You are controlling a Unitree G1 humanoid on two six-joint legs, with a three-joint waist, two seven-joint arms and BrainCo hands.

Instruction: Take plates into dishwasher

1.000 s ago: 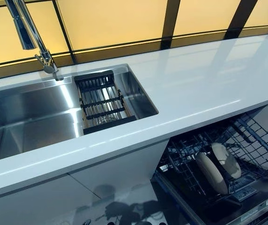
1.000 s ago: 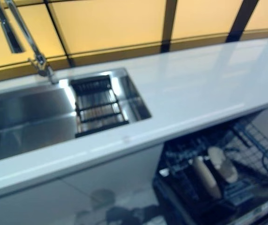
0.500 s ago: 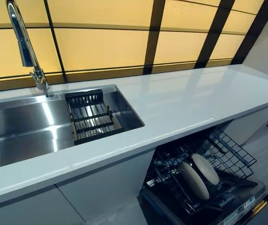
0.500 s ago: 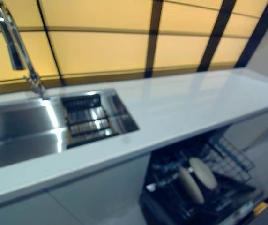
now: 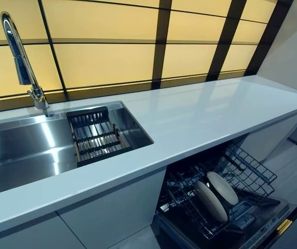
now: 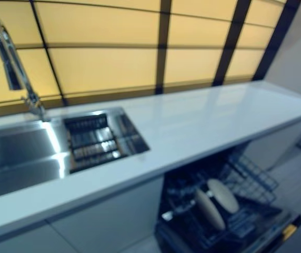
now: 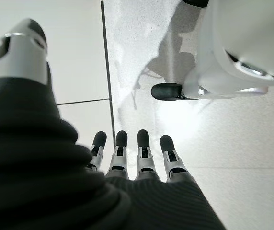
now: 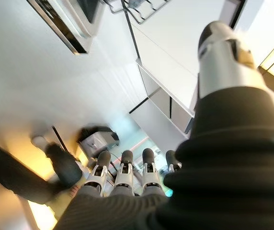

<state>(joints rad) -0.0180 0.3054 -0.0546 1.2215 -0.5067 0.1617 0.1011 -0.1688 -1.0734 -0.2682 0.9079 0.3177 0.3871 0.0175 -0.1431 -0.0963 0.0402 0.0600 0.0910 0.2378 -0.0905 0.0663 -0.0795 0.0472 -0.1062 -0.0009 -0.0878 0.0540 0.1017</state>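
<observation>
With both hands hanging low and away from the work area, neither shows in the head views; each is seen in its own wrist view only. Left hand (image 7: 132, 158): fingers straight and relaxed, thumb apart, nothing held, floor (image 7: 252, 143) beyond the fingertips. Right hand (image 8: 127, 177): fingers likewise straight, nothing held; dishwasher door edge (image 8: 62, 28) and cabinet fronts (image 8: 165, 76) lie well past its fingertips. Task items: two plates (image 5: 217, 194) stand on edge, close together, in the lower rack (image 5: 242, 171) of the open dishwasher (image 5: 273, 223), well apart from both hands and nearer the right hand's side. Counter (image 5: 200, 114) carries no plates. Sink (image 5: 24, 150) w/ tap (image 5: 21, 57) and a dark drain basket (image 5: 95, 136) shows no plates either; basket looks to be empty, though its bars hide part of the bottom. Progress, as a judgement: loading appears done or nearly so, since every plate in view is already racked and no more show on counter or in sink. Remaining work, if any: push rack in and shut door, or fetch plates from outside the views; pictures cannot settle which.
</observation>
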